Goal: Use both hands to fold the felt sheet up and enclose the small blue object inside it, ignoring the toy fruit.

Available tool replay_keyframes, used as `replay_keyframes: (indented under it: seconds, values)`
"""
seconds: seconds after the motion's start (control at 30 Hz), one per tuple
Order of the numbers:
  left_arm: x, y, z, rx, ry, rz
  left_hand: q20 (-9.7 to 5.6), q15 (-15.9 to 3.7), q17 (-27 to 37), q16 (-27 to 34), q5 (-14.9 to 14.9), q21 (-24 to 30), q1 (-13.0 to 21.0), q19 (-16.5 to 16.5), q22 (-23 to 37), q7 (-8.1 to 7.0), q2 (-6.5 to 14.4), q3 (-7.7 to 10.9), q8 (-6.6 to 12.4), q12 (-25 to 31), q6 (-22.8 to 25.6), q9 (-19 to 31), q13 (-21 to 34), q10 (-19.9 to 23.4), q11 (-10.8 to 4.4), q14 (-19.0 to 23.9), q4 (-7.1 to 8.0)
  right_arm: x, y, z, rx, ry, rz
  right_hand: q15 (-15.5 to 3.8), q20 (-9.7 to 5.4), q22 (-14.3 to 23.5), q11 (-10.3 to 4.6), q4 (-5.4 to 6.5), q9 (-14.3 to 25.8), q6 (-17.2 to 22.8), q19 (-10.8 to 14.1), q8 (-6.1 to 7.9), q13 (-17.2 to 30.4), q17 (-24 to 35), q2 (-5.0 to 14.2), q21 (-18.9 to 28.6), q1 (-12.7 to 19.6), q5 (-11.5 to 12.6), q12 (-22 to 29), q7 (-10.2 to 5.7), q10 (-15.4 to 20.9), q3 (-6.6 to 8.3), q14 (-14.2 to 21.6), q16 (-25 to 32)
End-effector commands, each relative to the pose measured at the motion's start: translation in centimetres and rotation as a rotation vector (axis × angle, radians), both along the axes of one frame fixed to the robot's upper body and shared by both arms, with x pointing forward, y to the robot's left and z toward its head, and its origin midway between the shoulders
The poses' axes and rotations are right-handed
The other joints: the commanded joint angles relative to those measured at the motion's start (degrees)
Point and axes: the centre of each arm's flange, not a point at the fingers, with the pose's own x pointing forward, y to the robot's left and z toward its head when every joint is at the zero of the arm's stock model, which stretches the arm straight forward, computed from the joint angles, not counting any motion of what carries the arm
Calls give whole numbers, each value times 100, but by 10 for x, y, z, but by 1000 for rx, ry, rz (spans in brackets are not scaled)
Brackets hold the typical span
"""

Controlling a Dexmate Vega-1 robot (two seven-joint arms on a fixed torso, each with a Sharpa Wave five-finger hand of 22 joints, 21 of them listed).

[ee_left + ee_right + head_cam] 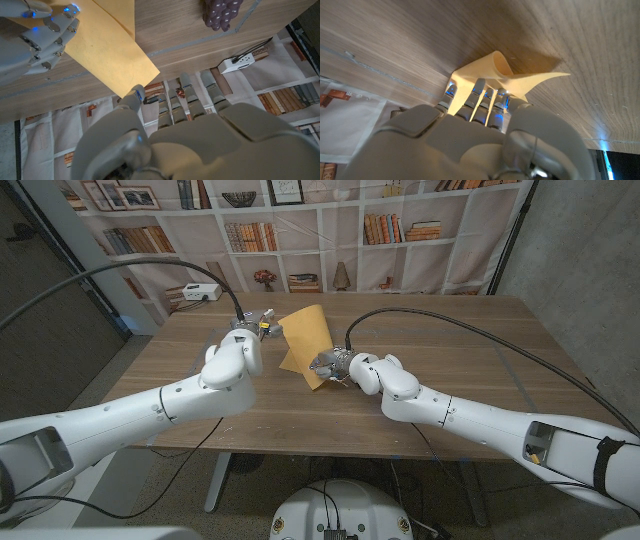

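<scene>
Bookshelf-printed backdrop (300, 220) hangs behind the wooden surface (450, 350), which carries a white power strip (201, 292) at its far left corner. On the surface, a little left of centre, the yellow felt sheet (305, 330) is partly lifted, its far part standing up off the wood and its near corner lying toward the right hand. The left hand (235, 360) is at the sheet's left edge; in the left wrist view a fingertip (136, 94) touches the sheet's corner while the other fingers stretch out beside it, so whether it truly grips the felt cannot be told. The right hand (345, 366) is at the sheet's near right corner; in the right wrist view its fingers (479, 89) reach into a curled fold of the felt and appear to pinch it up off the wood. A purple toy grape bunch (221, 12) lies on the surface, well apart from the sheet, seen in the left wrist view.
</scene>
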Motion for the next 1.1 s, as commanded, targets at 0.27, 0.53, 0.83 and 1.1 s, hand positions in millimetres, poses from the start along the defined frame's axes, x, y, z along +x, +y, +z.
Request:
replay_keyframes:
  seconds: [0.27, 0.53, 0.83, 1.1]
  values:
    - [138, 43, -71, -116, 244, -43, 156, -17, -1013, -1538, -340, -485, -1076, -1738, -407, 57, -148, 53, 36, 62, -247, -106, -522, -527, 31, -1636, 826, 2, -16, -4, 32, 41, 44, 52, 70, -19, 327, -176, 920, 1117, -43, 140, 8, 9, -73, 118, -51, -110, 182, 647, 691, 4, 377, 211]
    - [172, 29, -67, -103, 256, -111, 130, -62, -1379, -1771, -288, -739, -1689, -2032, -735, 2, -303, -227, -34, -41, -521, -135, -675, -970, -85, -1933, 1106, 2, -18, -4, 34, 48, 76, 30, 67, -50, 362, -221, 916, 1378, 81, 170, -22, -89, -82, 186, -109, -167, 255, 697, 941, 18, 531, 261]
    - [196, 3, -55, -29, 249, -166, 255, -16, -1611, -1785, -259, -820, -1803, -2040, -912, -49, -233, -187, 3, 25, -520, -152, -746, -928, -131, -1966, 1066, 1, -24, -11, 19, 84, 132, -98, 74, -134, 352, -439, 898, 1986, 332, 226, -91, -373, -119, 319, -105, -254, 333, 733, 1309, 151, 932, 327]
    - [213, -16, -52, 30, 286, -187, 298, 45, -1865, -1744, -245, -940, -1973, -2086, -1150, 23, -138, -89, 122, 158, -123, -160, -806, -580, -77, -1962, 1082, 2, -30, -8, 41, 76, 128, -106, 84, -158, 372, -517, 894, 2027, 343, 197, -111, -439, -155, 331, -91, -276, 324, 737, 1339, 174, 1001, 338]
